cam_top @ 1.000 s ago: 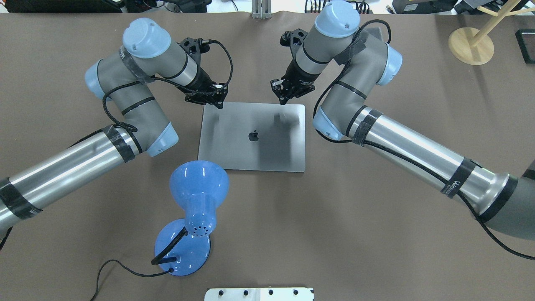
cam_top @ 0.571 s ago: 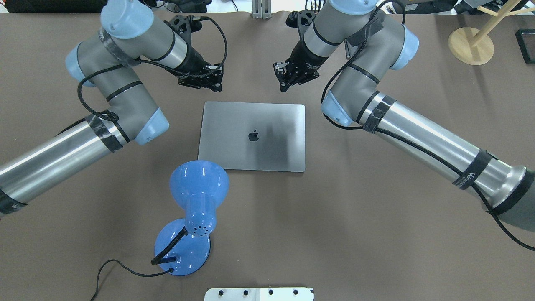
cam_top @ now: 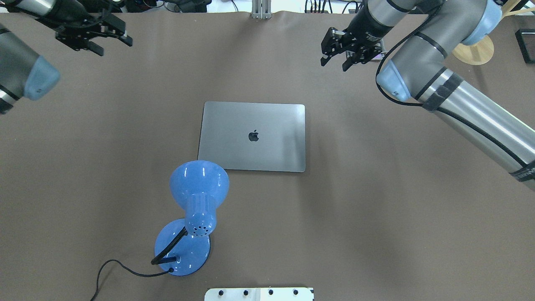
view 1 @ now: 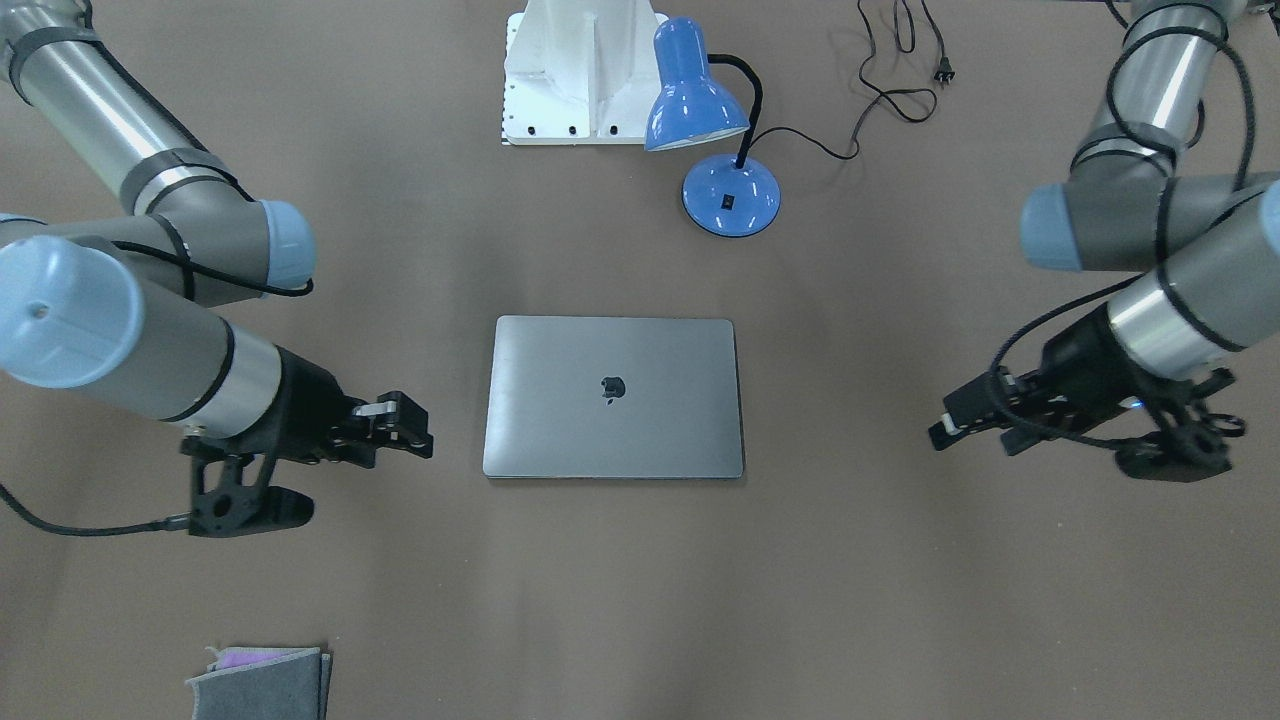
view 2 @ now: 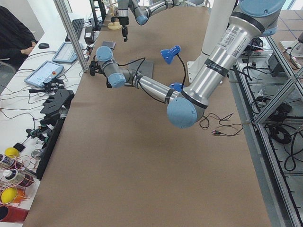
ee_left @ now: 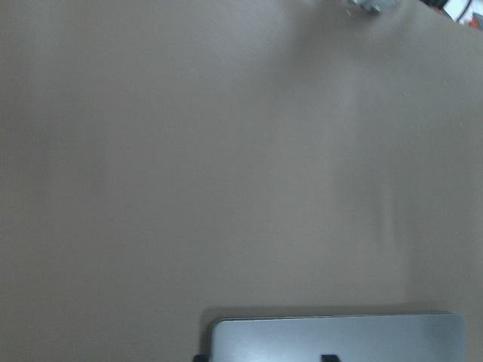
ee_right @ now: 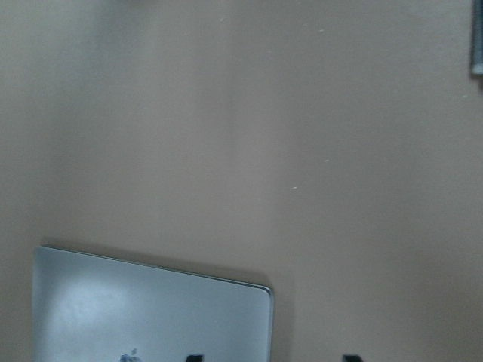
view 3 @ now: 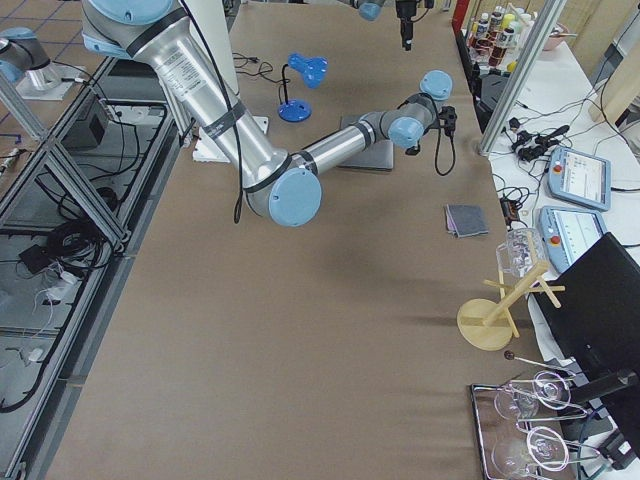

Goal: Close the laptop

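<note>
The space-grey laptop (cam_top: 267, 146) lies shut and flat at the table's middle, its lid with the dark apple logo facing up. It also shows in the front view (view 1: 560, 400). My left gripper (cam_top: 113, 47) hangs open and empty over the table's far left, well away from the laptop; in the front view (view 1: 940, 430) it is right of the laptop. My right gripper (cam_top: 334, 65) is open and empty beyond the laptop's far right corner, and left of the laptop in the front view (view 1: 425, 428). The laptop's edge shows at the bottom of both wrist views (ee_left: 377, 339) (ee_right: 113, 302).
A blue desk lamp (cam_top: 198, 196) stands at the laptop's near left corner, its black cord (cam_top: 125, 269) trailing left. A wooden stand (cam_top: 470, 44) is at the far right. A folded grey cloth (view 1: 260, 682) lies near the operators' edge. The white base plate (cam_top: 259, 294) is at the near edge.
Both grippers have left the laptop's far edge, risen and swung outward, the left to the far left, the right to the far right. The laptop has stayed shut and still.
</note>
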`<move>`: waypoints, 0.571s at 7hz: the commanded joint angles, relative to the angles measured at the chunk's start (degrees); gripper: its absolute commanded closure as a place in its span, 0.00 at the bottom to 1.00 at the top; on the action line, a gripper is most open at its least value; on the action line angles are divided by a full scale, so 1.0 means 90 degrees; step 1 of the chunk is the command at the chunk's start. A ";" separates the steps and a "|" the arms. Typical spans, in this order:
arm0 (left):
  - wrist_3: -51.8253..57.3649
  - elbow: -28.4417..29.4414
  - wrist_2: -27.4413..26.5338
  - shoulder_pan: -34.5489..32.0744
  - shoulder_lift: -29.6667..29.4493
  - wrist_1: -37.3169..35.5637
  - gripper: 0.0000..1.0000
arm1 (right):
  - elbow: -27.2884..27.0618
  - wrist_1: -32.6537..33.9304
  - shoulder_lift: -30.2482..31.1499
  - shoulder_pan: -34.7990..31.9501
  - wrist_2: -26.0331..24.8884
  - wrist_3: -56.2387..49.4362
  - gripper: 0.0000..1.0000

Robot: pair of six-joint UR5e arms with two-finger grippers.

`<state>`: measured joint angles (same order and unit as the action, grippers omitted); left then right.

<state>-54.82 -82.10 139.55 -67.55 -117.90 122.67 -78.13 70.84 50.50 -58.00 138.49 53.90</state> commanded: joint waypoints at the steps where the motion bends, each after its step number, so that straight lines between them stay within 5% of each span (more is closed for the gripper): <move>1: 0.1357 -0.0340 0.0070 -0.0783 0.1092 -0.0026 0.02 | -0.1342 0.2001 0.0821 -0.0370 -0.0949 -0.1538 0.00; 3: 0.3446 -0.0399 0.0041 -0.1709 0.2215 -0.0027 0.02 | -0.2585 0.4006 0.1699 -0.0935 -0.1664 -0.4179 0.00; 4: 0.3860 -0.0380 0.0003 -0.1926 0.2704 -0.0027 0.02 | -0.2656 0.4082 0.2215 -0.1383 -0.1551 -0.5139 0.00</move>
<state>-26.47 -85.49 139.91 -81.70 -99.09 122.43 -99.44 103.46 65.39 -66.29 125.20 19.10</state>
